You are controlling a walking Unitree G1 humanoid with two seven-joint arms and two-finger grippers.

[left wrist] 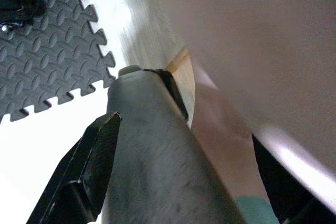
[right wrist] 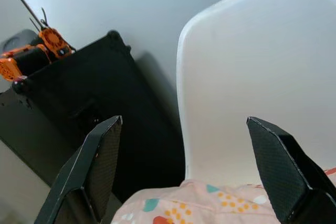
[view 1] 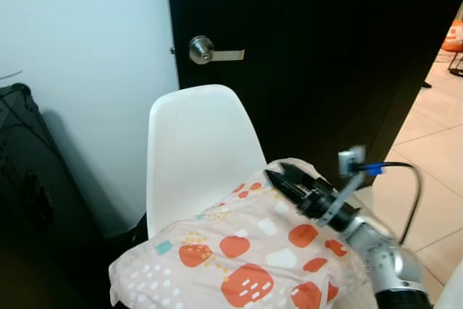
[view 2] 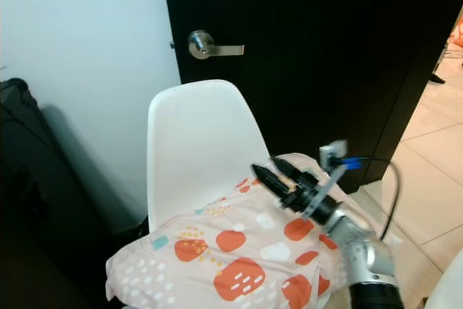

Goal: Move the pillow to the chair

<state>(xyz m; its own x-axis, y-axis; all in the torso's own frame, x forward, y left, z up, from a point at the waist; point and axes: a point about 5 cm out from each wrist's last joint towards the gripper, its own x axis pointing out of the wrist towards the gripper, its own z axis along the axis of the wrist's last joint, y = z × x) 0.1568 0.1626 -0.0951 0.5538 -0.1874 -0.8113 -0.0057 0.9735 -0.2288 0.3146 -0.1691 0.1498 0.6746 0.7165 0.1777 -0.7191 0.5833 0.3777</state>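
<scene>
A pink pillow (view 1: 246, 262) printed with red-orange, white and teal shapes lies on the seat of a white moulded chair (view 1: 199, 150), filling the lower centre of the head-camera frame and spilling past the seat's front edge. The right gripper (view 2: 269, 170) reaches in from the lower right on its silver arm, its two black fingers spread wide apart and holding nothing, poised just over the pillow's rear right corner; whether the fingertips touch the fabric cannot be told. A black cable with a blue connector (view 1: 372, 168) loops up from the wrist. In the right wrist view the fingers (right wrist: 100, 161) frame the chair's backrest with the pillow's edge low between them. The chair stands directly in front of a dark door (view 1: 325, 48) with a silver lever handle (view 1: 210, 51) at upper centre, and beside a pale wall (view 1: 79, 41) on the left. A black case (view 1: 25, 179) crowds the left edge of the frame close to the chair; the right wrist view shows orange-handled tools (right wrist: 31, 51) lying on top of it. Pale tiled floor (view 1: 434, 179) runs off to the right. In the left wrist view one black finger of the left gripper (left wrist: 86, 169) lies against a grey rounded surface, with grey interlocking floor mats (left wrist: 42, 45) at upper left; how far that gripper is open cannot be told.
</scene>
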